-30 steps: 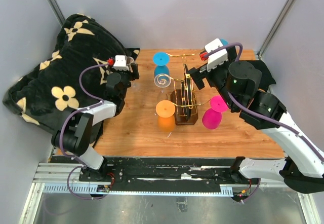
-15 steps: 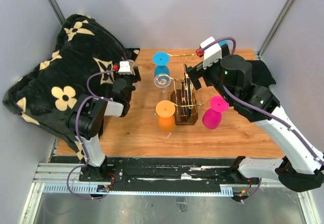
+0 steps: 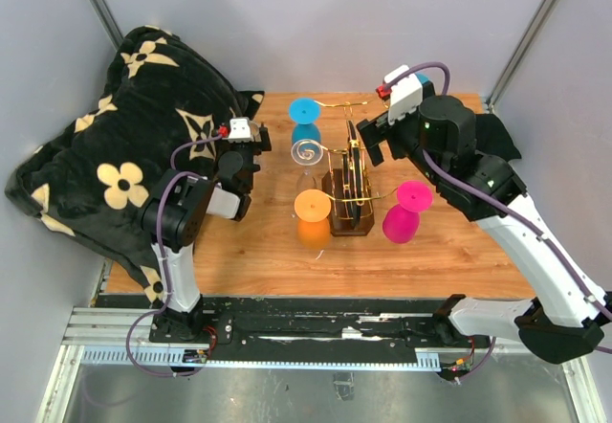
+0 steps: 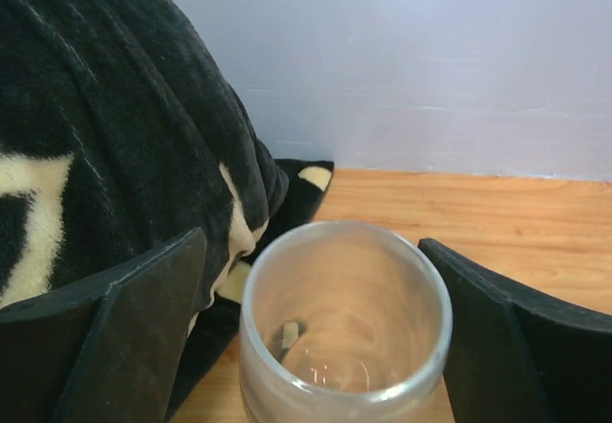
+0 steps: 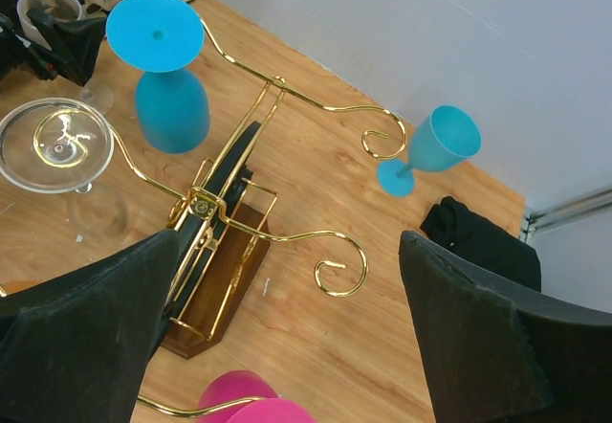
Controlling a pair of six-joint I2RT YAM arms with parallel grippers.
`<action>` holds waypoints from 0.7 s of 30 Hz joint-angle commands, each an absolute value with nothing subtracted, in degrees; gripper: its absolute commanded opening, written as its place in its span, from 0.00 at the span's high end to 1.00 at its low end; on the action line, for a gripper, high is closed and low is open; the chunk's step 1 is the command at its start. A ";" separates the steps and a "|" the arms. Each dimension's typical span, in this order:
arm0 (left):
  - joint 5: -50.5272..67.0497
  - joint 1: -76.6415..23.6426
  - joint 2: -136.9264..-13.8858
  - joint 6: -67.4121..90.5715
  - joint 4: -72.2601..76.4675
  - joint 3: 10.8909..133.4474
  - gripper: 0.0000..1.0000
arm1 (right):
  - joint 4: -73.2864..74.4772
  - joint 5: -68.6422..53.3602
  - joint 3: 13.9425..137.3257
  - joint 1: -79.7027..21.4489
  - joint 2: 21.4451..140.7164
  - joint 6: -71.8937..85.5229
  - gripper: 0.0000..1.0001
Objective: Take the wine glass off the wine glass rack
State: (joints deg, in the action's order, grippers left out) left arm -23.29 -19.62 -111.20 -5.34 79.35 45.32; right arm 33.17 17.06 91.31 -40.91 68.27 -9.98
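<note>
Currently: the right gripper (image 5: 292, 241) hovers over the far end of the wine glass rack (image 3: 349, 186). Its jaws are spread wide and hold nothing; the rack's gold frame shows below in the gap.

Four glasses hang bowl-down from the rack's arms, feet up on the wire, so each long axis runs vertical:
- blue wine glass (image 5: 167, 78) on the far-left arm
- clear wine glass (image 5: 57, 145) on the next arm nearer, also left
- orange wine glass (image 3: 313, 214) near-left
- pink wine glass (image 3: 402, 214) near-right

The far-right arm is bare.

Key relation — the blue wine glass lies left of the rack's centre ring, below the right gripper and off to one side of it. Judgement: it must slide outward along its arm, away from the rack's centre, past the scroll end, before it comes free.

The left gripper (image 4: 314, 241) sits left of the rack, beyond the hung glasses and beside the black blanket (image 3: 105, 145). Its fingers stand apart on either side of a frosted glass (image 4: 344, 346) on the table (image 3: 268, 251). There is a plain gap at one finger; contact at the other cannot be told. Judged not gripping — the right arm is the free one, and it is already overhead.
</note>
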 commanded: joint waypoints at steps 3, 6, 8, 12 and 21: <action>-28.73 -21.43 -111.03 -9.36 85.01 46.08 0.00 | 34.66 13.18 91.83 -39.10 69.42 -5.31 0.02; -31.22 -22.39 -109.85 -10.16 84.38 45.72 0.00 | 37.07 9.96 94.41 -38.13 71.06 -0.65 0.02; -31.83 -22.42 -107.25 -8.73 80.09 45.70 0.00 | 38.72 5.32 96.34 -36.60 72.22 2.81 0.02; -31.37 -22.44 -103.47 -6.21 76.83 44.07 0.00 | 38.01 -2.41 97.08 -33.60 73.55 10.39 0.02; -32.40 -22.33 -95.65 -7.89 68.86 45.51 0.00 | 35.37 -24.70 103.23 -26.37 85.00 26.52 0.18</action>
